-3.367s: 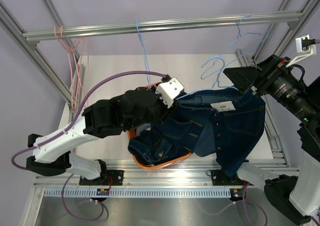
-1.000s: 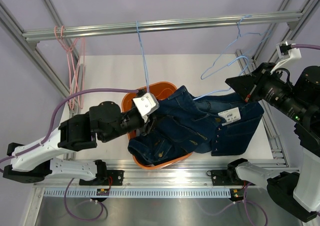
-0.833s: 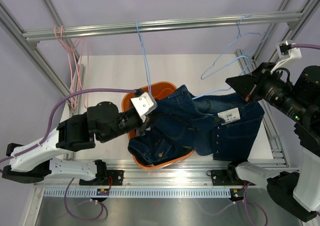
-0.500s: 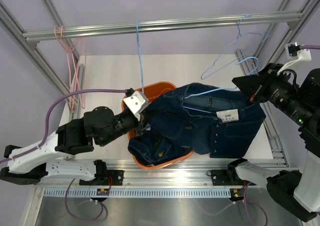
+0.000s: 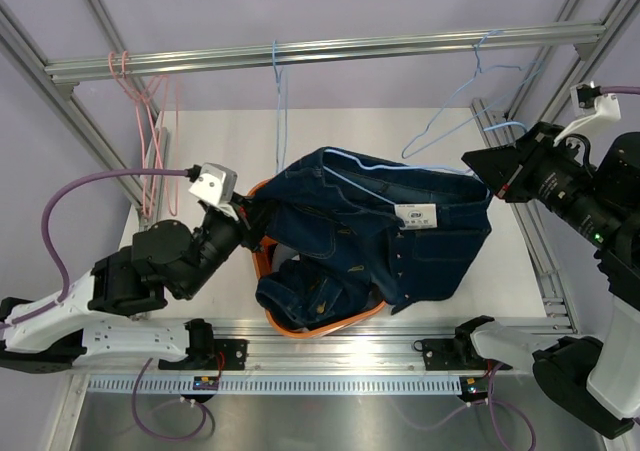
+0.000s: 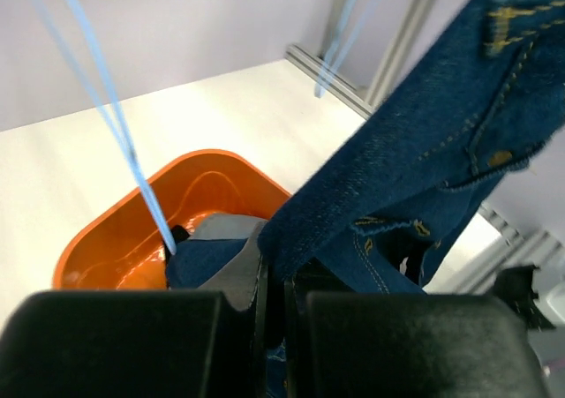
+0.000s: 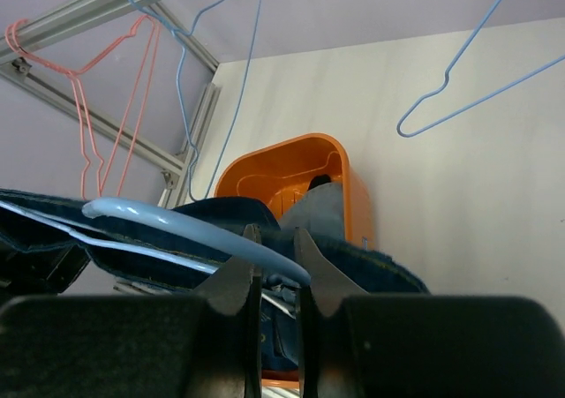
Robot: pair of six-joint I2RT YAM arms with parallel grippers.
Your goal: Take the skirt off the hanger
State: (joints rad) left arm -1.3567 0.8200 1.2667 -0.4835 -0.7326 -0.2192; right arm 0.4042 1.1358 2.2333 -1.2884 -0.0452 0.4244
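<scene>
Gripping a fold of the dark denim skirt with the left pincer, jaws pressed tight together on the cloth at the garment's left end. Nipping the light-blue hanger with the right pincer at the far right end, jaws nearly together, blue wire between them. Held up in the air between the two, spread wide above the white desk, still threaded on that hanger along its upper edge. Showing a white label near the middle and a row of small buttons running down toward the lower hem. Drooping at the left part over an orange tub with another heap of dark denim inside. Farther back, pink hangers and more blue hangers hooked on a metal rail.
</scene>
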